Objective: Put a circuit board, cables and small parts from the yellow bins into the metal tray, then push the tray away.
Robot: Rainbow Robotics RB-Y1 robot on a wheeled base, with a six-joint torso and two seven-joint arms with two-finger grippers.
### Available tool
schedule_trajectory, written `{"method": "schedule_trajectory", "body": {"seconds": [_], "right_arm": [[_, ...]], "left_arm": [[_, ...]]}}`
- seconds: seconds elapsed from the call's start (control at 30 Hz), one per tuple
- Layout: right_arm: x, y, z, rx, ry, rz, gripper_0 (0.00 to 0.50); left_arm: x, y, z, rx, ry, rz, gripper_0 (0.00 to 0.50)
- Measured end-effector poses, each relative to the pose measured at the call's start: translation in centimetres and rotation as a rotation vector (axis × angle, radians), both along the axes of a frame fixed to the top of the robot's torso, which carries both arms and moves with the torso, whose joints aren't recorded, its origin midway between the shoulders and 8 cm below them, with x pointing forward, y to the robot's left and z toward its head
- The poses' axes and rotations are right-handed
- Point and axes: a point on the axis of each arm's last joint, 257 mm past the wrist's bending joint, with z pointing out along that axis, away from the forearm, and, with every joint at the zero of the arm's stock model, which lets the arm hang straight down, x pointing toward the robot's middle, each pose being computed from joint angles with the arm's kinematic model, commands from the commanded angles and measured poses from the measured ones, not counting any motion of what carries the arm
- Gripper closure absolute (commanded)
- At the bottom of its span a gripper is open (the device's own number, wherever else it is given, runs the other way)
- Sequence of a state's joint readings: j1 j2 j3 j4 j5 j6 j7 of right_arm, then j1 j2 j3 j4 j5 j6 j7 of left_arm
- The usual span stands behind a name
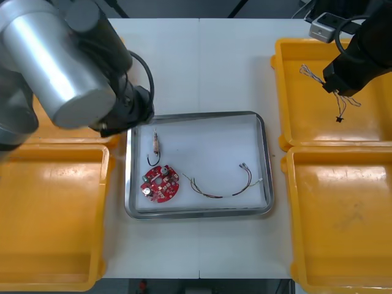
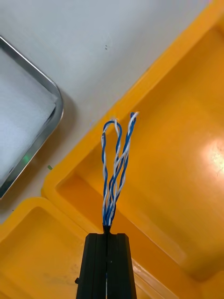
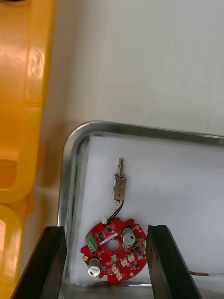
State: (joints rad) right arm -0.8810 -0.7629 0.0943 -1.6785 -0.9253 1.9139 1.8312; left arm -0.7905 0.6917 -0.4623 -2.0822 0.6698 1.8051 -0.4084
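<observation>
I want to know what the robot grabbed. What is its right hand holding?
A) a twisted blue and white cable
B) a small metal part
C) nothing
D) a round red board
A: the right hand is shut on the twisted blue and white cable above a yellow bin. The red circuit board already lies in the metal tray, where the open left hand hovers.

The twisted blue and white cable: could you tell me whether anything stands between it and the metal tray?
Nothing visible does. The right gripper, shut on the cable over a yellow bin, has just that bin's wall and bare table before the metal tray; the left gripper hangs open over its left end.
</observation>
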Motion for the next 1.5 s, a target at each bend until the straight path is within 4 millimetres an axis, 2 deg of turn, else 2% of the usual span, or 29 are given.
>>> {"method": "schedule_trajectory", "body": {"seconds": [0.1,0.23,0.5,0.77,0.97,1.1,1.3,1.4,1.5], "right_arm": [[-0.7,1.6,0.1,-0.028,-0.015,0.061,0.500],[-2.2,4.3,-1.1,-0.051,0.009,0.163,0.500],[-4.2,9.5,-3.0,-0.092,-0.020,0.349,0.500],[-5.7,14.1,-6.5,-0.115,-0.022,0.486,0.500],[-5.6,16.2,-9.8,-0.175,-0.038,0.616,0.500],[-4.6,17.1,-12.0,-0.198,-0.041,0.726,0.500],[-2.5,18.2,-14.3,-0.241,-0.071,0.764,0.500],[-1.5,19.1,-15.5,-0.288,-0.096,0.850,0.500],[-0.8,19.9,-16.6,-0.285,-0.095,0.846,0.500]], "left_arm": [[0.8,1.1,2.3,-0.061,0.021,0.033,0.000],[2.3,3.2,5.1,-0.161,0.050,0.122,0.000],[5.6,7.5,8.2,-0.284,0.079,0.266,0.000],[8.8,11.6,8.5,-0.357,0.040,0.375,0.000],[10.5,13.9,8.0,-0.350,0.022,0.361,0.000],[11.6,15.2,7.7,-0.367,0.009,0.369,0.000],[13.2,16.3,7.6,-0.441,-0.020,0.435,0.000],[13.9,16.3,7.7,-0.519,-0.037,0.516,0.000],[14.6,16.3,7.4,-0.638,-0.041,0.666,0.000]]}}
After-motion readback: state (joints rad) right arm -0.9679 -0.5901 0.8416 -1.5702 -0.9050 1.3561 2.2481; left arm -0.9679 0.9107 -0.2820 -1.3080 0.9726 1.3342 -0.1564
